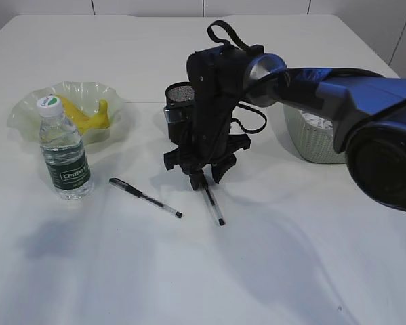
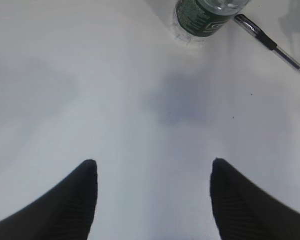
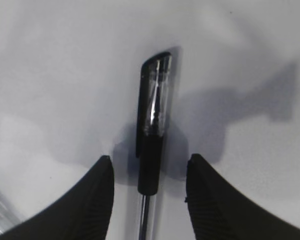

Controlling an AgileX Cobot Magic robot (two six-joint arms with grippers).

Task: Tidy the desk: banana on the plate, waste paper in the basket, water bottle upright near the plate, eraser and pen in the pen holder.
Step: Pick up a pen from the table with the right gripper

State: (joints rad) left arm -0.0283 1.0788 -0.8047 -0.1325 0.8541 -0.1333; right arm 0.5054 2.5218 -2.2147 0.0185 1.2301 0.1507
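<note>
The right gripper [image 3: 145, 187] is straddling a pen [image 3: 152, 145] just in front of the holder [image 1: 179, 98], jaws parted and not yet clamping, while the left gripper [image 2: 154, 192] is hanging open.

Right arm [image 1: 338, 95] was glossy dark blue with a rounded silver-grey wrist joint and a black round housing nearest the camera. Wrist block was matte black and boxy, with a black strap loop on top and black cable looping at its side. Right gripper [image 1: 204, 177] was black; its fingers [image 3: 97, 200] were ribbed on the inner faces and tapered to rounded tips. Left gripper [image 2: 154, 172] matched.
</note>
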